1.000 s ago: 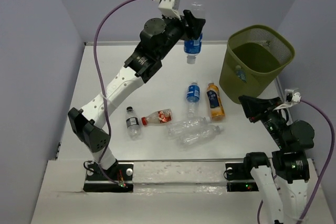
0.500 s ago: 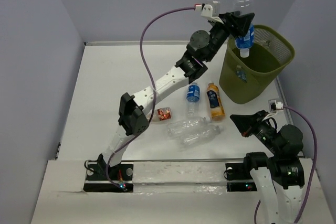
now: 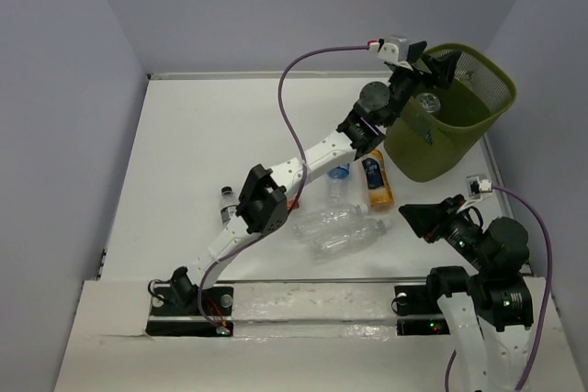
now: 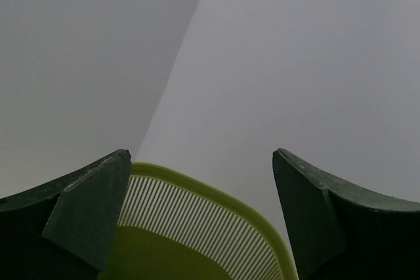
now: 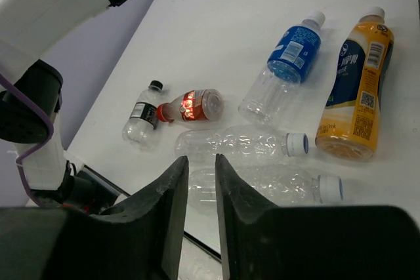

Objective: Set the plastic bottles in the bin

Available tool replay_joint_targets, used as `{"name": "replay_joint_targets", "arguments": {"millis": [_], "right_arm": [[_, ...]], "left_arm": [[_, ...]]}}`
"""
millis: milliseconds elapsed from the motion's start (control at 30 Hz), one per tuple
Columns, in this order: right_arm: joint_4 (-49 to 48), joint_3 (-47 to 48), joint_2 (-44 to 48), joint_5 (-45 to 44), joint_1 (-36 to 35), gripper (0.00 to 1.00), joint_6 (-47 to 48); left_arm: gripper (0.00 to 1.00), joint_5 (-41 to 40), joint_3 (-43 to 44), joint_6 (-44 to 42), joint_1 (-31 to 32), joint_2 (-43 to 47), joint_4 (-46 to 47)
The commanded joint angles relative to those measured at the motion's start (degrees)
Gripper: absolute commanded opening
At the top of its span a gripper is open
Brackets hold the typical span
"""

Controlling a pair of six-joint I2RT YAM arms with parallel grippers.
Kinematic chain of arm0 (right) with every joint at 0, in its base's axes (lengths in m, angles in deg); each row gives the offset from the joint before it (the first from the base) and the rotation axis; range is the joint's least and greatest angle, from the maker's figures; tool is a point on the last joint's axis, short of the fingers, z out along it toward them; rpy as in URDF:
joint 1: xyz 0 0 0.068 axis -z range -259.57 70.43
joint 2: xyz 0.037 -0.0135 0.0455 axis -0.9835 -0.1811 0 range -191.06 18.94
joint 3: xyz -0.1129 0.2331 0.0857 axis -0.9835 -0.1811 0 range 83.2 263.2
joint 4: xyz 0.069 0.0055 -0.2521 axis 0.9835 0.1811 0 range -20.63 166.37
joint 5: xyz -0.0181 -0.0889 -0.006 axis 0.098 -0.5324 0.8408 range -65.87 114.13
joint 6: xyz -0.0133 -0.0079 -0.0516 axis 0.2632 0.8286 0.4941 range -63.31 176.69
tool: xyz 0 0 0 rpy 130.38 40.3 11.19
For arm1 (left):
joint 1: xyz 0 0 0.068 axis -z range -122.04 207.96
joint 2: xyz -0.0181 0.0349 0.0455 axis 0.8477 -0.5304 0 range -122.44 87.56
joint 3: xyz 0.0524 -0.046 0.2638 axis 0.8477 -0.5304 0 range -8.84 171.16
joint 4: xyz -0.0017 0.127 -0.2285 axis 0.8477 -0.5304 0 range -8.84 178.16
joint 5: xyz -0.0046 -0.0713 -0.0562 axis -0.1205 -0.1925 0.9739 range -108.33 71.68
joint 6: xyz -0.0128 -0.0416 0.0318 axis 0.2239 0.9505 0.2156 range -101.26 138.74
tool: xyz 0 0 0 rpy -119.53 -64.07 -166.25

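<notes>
My left gripper [image 3: 432, 66] hangs open over the near-left rim of the olive-green bin [image 3: 415, 149]. Nothing is between its fingers in the left wrist view, where my left gripper [image 4: 201, 155] frames the bin's mesh wall [image 4: 197, 218]. A clear bottle [image 3: 426, 101] shows just below it, inside the bin's mouth. On the table lie a blue-labelled bottle [image 5: 289, 57], an orange-filled one [image 5: 357, 90], a red-labelled one [image 5: 193, 106], a dark-labelled one [image 5: 141, 119] and two label-less ones [image 5: 236, 143] [image 5: 275, 185]. My right gripper [image 5: 201, 159] hovers to the right of the label-less pair, jaws a narrow gap apart and empty.
The left arm [image 3: 303, 167] stretches diagonally across the table and covers part of the red-labelled bottle [image 3: 294, 197] from above. Grey walls close in the table on three sides. The bin stands in the far right corner.
My left arm swung right from mid-table to above the bin and its jaws opened, letting go of the blue-labelled bottle. My right gripper drew back and down and opened slightly.
</notes>
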Motion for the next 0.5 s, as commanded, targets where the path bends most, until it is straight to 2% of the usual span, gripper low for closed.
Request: {"name": "replay_joint_targets", "arguments": {"millis": [0, 33, 67, 100, 133, 167, 233, 267, 300, 333, 367, 400, 467], "right_arm": [[-2.9, 2.2, -2.1, -0.5, 0.2, 0.45, -0.1], [-3.1, 2.0, -3.6, -0.5, 0.2, 0.51, 0.1], [-3.3, 1.9, -4.4, -0.8, 0.2, 0.62, 0.6], [-3.7, 1.9, -6.0, -1.1, 0.2, 0.68, 1.4], [-3.7, 1.8, -6.8, -1.1, 0.2, 0.68, 1.4], [-4.1, 1.8, -7.5, -1.3, 0.2, 0.72, 1.8], [-4.9, 1.7, -8.9, -1.6, 0.2, 0.75, 2.1], [-5.8, 1.3, -10.2, -1.7, 0.2, 0.77, 2.2], [-6.4, 0.8, -10.9, -1.7, 0.2, 0.77, 2.1], [-7.0, 0.3, -11.6, -1.8, 0.2, 0.77, 2.1], [-8.9, -1.4, -13.4, -1.0, 0.2, 0.77, 1.7], [-10.1, -2.3, -14.4, -0.5, 0.2, 0.77, 1.4], [-12.6, -5.0, -16.3, 1.7, 0.2, 0.77, 0.4]], "left_arm": [[0.99, 3.9, 1.3, -6.3, -0.2, 10.7, 2.6], [0.99, 6.1, -1.8, -7.5, -0.3, 12.9, 0.4], [0.99, 6.8, -4.1, -9.8, -0.2, 18.0, -1.0], [0.99, 7.5, -10.4, -11.4, -0.3, 24.2, -3.1], [0.99, 7.9, -14.1, -11.5, -0.3, 24.2, -3.6], [0.99, 8.0, -18.5, -12.5, -0.3, 31.2, -4.3], [0.99, 7.4, -28.0, -12.3, -0.2, 38.7, -5.3], [0.99, 6.6, -38.4, -10.9, -0.3, 46.4, -6.2], [0.99, 4.4, -44.0, -9.7, -0.2, 50.2, -6.4], [0.99, 2.7, -55.0, -8.6, -0.3, 54.2, -6.6], [0.99, 1.0, -60.7, -6.0, -0.2, 61.7, -7.9], [0.99, -2.8, -70.0, -5.0, -0.1, 65.1, -10.7], [0.98, -7.1, -77.6, -2.8, 0.0, 71.6, -15.2]]}}
